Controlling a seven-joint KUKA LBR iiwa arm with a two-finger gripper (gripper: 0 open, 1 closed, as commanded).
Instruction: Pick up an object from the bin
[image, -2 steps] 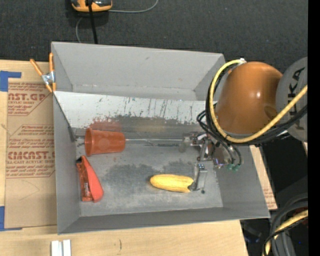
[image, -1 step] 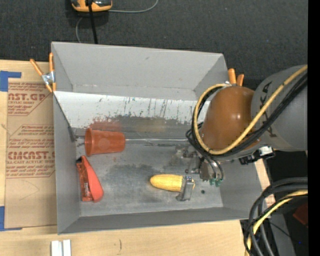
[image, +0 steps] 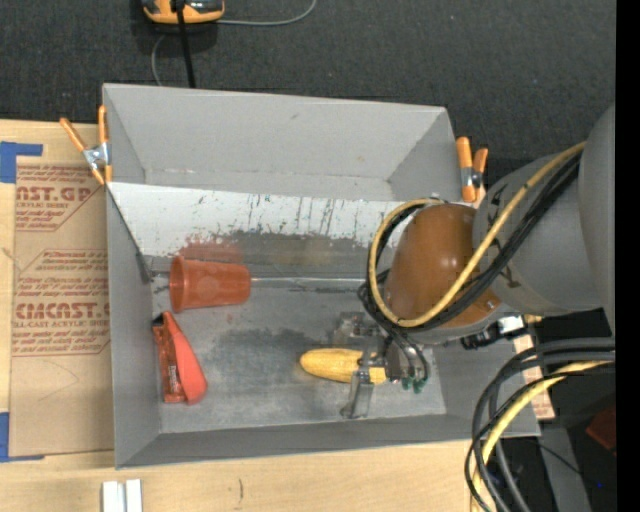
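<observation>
Single camera view of the grey bin (image: 270, 130). The end effector (image: 372, 378) is positioned at the right end of a yellow corn-cob-shaped object (image: 330, 365), which lies on the bin floor, right of centre and near the front wall. Whether the end effector is spread or pressed together cannot be told. An orange cup (image: 208, 283) lies on its side at the left rear, and a red flat object (image: 180, 365) is seen along the left wall.

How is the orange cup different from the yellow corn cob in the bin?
The cup is orange-red, and the corn cob is yellow. The cup is wide and blunt, while the corn cob is plump, nearly straight and rounded at its left end. The cup lies toward the left rear of the bin, away from the gripper. The corn cob lies near the front, right beside it. Both lie on their sides on the bin's floor.
</observation>
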